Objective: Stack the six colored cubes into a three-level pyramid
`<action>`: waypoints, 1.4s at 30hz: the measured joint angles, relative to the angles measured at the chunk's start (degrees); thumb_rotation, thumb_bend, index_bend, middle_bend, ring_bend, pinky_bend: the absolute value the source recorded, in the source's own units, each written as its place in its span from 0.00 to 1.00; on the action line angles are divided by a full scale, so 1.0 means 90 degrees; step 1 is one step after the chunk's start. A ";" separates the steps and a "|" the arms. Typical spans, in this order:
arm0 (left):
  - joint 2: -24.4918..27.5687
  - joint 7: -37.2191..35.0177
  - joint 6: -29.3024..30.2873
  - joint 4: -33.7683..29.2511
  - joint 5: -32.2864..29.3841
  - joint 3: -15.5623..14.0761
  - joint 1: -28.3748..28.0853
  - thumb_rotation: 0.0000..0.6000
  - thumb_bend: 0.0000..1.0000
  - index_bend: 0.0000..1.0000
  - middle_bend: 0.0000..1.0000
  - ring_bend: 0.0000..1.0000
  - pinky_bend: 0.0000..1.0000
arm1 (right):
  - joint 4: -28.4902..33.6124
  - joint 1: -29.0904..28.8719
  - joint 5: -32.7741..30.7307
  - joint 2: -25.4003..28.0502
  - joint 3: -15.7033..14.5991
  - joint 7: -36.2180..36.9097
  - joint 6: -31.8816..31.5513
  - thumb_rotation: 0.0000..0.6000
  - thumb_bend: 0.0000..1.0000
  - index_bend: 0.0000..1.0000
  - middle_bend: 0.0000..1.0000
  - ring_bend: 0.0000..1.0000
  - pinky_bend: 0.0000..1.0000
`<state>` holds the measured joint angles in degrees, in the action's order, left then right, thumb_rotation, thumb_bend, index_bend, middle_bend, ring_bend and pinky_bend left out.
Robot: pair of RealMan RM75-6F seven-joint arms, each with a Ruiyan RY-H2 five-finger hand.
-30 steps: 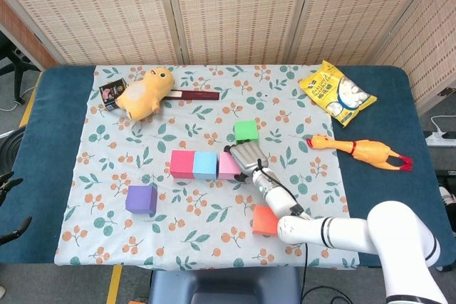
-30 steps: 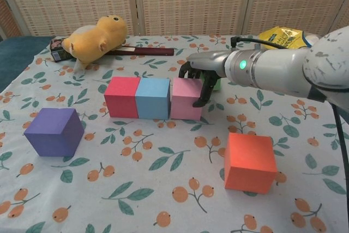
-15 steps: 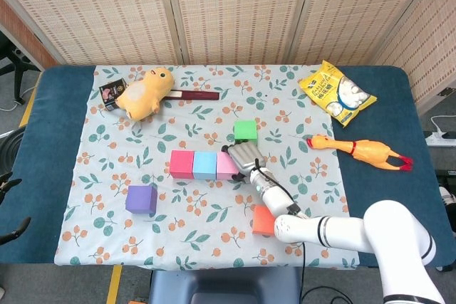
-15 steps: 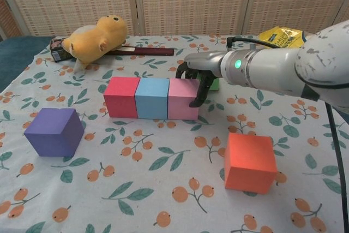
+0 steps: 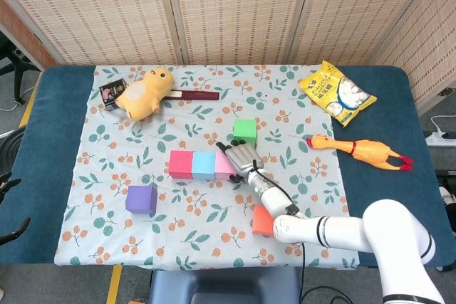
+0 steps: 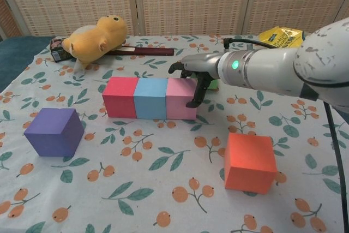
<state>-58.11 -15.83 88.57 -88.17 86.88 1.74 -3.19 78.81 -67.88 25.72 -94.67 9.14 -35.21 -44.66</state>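
Orange cube [image 6: 250,161] sits nearest the front edge of the tabletop [image 5: 50,133], right of centre, flat on the floral cloth [image 5: 178,215], well apart from the others. Purple cube [image 6: 54,131] lies toward the front-left, alone, also flat on cloth.

Mid-tabletop: row of 3 cubes, faces touching, left to right red cube [image 6: 121,97], blue cube [image 6: 150,98], pink cube [image 6: 181,99]. Row runs parallel w/ the front edge.

Right hand [image 6: 190,75] is over the right end of the row; fingers [image 6: 197,90] curl down along the pink cube's right side, palm over its top edge. Touching the pink cube's right face as far as the chest view shows; not wrapped around it, nothing lifted. It does not grip the cube. Right forearm reaches in from the front-right corner.

Green cube [image 5: 244,132] is just behind the hand, near the pink cube but apart from the row; mostly hidden in chest view.

Left hand: fingers seen at the far left edge of the head view.

Far side: yellow plush toy [image 5: 144,92] near back-left corner, lying on a dark flat bar [image 5: 194,95], small dark box [image 5: 112,93] beside it. Yellow snack bag [image 5: 336,93] toward the back-right corner, rubber chicken [image 5: 360,149] by the right edge, off the cloth.
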 measured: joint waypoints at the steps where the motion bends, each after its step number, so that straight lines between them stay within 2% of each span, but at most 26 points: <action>1: 0.0001 0.0000 -0.0002 -0.0003 0.0001 0.0002 0.0001 1.00 0.29 0.17 0.07 0.01 0.07 | 0.0023 0.0003 0.0015 0.0016 0.0000 0.0014 -0.0003 1.00 0.26 0.00 0.16 0.05 0.11; 15: 0.0022 0.0112 -0.0005 -0.0085 0.0027 0.0012 0.0027 1.00 0.29 0.16 0.06 0.00 0.07 | 0.0177 0.0044 0.0129 0.0148 -0.0130 0.0099 -0.0016 1.00 0.26 0.00 0.15 0.04 0.10; 30: 0.0020 0.0064 -0.0044 -0.0046 0.0024 0.0015 0.0044 1.00 0.29 0.16 0.05 0.00 0.07 | 0.0199 0.0049 0.0190 0.0098 -0.0065 0.0265 -0.0050 1.00 0.26 0.00 0.14 0.04 0.10; 35: 0.0026 0.0060 -0.0013 -0.0050 0.0048 0.0023 0.0053 1.00 0.29 0.16 0.05 0.00 0.07 | 0.0604 0.0138 0.0299 0.0328 -0.0031 0.0368 -0.0158 1.00 0.26 0.00 0.05 0.00 0.06; 42: 0.0032 0.0110 -0.0056 -0.0086 0.0069 0.0024 0.0028 1.00 0.29 0.16 0.05 0.00 0.07 | 0.1777 0.0547 0.0822 0.1157 -0.0055 0.0640 -0.0585 1.00 0.26 0.00 0.04 0.00 0.04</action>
<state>-57.82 -14.84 88.06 -88.95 87.49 1.95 -2.94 94.81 -62.95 33.12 -84.26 8.65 -29.45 -49.93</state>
